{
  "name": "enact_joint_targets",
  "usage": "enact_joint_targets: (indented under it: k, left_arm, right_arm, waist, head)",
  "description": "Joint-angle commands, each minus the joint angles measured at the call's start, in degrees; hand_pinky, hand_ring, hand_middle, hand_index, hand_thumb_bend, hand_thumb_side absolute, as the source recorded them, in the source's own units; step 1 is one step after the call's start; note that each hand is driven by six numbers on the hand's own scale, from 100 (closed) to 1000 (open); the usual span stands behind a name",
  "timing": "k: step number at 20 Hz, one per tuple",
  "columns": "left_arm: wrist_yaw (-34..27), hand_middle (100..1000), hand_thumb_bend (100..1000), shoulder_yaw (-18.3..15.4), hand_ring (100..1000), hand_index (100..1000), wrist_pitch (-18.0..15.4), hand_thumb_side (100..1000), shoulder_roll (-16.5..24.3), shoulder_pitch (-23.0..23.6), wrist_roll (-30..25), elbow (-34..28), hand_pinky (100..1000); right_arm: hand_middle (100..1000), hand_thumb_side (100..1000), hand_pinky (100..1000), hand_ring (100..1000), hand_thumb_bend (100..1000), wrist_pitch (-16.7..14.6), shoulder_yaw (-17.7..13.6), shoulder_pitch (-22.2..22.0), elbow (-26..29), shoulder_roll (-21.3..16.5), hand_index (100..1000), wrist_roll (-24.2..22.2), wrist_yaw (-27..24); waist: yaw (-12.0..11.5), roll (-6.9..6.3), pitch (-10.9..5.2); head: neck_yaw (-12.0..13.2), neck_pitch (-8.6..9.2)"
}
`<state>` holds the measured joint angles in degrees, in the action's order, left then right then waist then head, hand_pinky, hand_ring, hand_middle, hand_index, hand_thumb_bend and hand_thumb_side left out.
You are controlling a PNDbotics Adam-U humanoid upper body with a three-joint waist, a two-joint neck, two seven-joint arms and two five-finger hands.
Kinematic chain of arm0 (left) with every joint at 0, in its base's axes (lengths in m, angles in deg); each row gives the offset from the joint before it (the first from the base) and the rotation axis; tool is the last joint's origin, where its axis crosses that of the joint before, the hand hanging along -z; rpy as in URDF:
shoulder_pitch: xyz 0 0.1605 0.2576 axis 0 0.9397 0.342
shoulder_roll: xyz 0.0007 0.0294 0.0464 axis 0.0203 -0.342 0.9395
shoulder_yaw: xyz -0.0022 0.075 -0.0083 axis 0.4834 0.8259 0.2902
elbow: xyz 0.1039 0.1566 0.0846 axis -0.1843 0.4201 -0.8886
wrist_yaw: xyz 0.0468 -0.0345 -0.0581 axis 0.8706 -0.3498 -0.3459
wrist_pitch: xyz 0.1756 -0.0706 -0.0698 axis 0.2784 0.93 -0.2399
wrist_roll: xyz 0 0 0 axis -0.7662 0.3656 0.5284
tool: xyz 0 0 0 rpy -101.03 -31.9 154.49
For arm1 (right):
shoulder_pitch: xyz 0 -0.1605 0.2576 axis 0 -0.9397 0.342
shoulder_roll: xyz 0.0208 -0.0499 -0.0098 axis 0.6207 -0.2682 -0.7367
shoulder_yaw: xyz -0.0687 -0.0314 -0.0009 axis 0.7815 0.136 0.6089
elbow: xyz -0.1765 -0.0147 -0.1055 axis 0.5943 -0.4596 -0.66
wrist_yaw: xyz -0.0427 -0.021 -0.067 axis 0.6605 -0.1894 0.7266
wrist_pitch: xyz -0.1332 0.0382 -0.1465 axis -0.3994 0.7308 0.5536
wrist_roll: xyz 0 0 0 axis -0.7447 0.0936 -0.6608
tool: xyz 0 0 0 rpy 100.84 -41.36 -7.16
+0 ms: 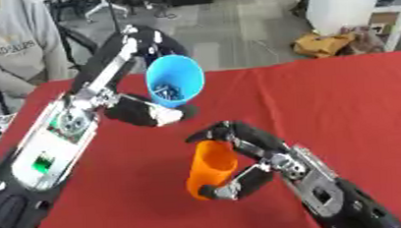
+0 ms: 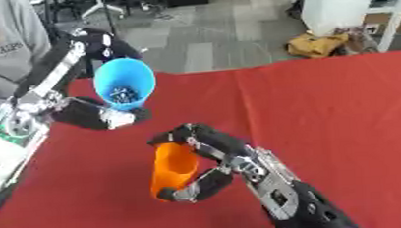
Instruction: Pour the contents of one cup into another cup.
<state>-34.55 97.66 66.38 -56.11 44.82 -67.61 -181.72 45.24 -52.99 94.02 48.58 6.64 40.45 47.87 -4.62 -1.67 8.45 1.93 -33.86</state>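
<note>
A blue cup [image 1: 175, 81] is held up above the red table, tipped so its mouth faces me, with small dark and pale bits lying inside. My left hand [image 1: 141, 112] is shut on it from below and behind. An orange cup [image 1: 210, 167] is held lower and to the right, its open top tilted toward the blue cup. My right hand [image 1: 249, 155] is curled round the orange cup, fingers over its rim side and thumb low against its near side.
The red table [image 1: 324, 99] spreads wide to the right of both hands. A person in a grey top [image 1: 7, 45] sits at the far left edge. A brown bag [image 1: 321, 44] lies on the floor beyond the table.
</note>
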Motion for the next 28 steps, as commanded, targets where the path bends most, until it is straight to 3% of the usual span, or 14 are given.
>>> enact_joint_targets:
  k: [1, 9, 11, 17, 28]
  left_arm:
    - [2.29, 311, 639, -0.41, 272, 659, -0.66, 100, 0.64, -0.68, 0.88, -0.09, 335]
    - [2.59, 312, 641, -0.50, 274, 660, -0.82, 100, 0.37, -0.50, 1.51, 0.26, 335]
    - [2.35, 313, 642, -0.61, 274, 660, -0.72, 100, 0.36, -0.47, 1.59, 0.27, 335]
    - [1.72, 315, 643, -0.76, 276, 662, -0.51, 100, 0.18, -0.50, 1.60, 0.18, 334]
    - [2.37, 318, 645, -0.96, 280, 661, -0.74, 100, 0.27, -0.74, 1.45, -0.35, 338]
  right_arm:
    - [489, 528, 572, 510, 455, -0.27, -0.59, 1.49, 1.29, -0.53, 861, -0.25, 1.15]
    - [488, 536, 570, 509, 456, -1.03, -0.76, 1.57, 0.67, -0.40, 861, 0.27, 3.30]
    - [480, 532, 520, 462, 460, -1.18, -0.82, 1.45, 0.21, -0.32, 859, 0.46, 3.66]
    - [474, 500, 463, 398, 374, -1.17, -1.22, 1.57, -0.08, -0.23, 857, 1.49, 4.09]
    - [476, 508, 463, 375, 344, -1.21, -2.41, 2.72, -0.32, -0.82, 859, 4.57, 7.79]
  waist:
    - [0.02, 0.01, -1.05]
    - [0.04, 0.04, -1.08]
    - [0.06, 0.04, -1.07]
    - [0.11, -0.03, -1.12]
    - [-0.23, -0.11, -1.19]
  head:
    - [0.08, 0.41]
    - [0.11, 0.66]
    - [0.11, 0.70]
    - [0.04, 0.79]
    - [0.01, 0.99]
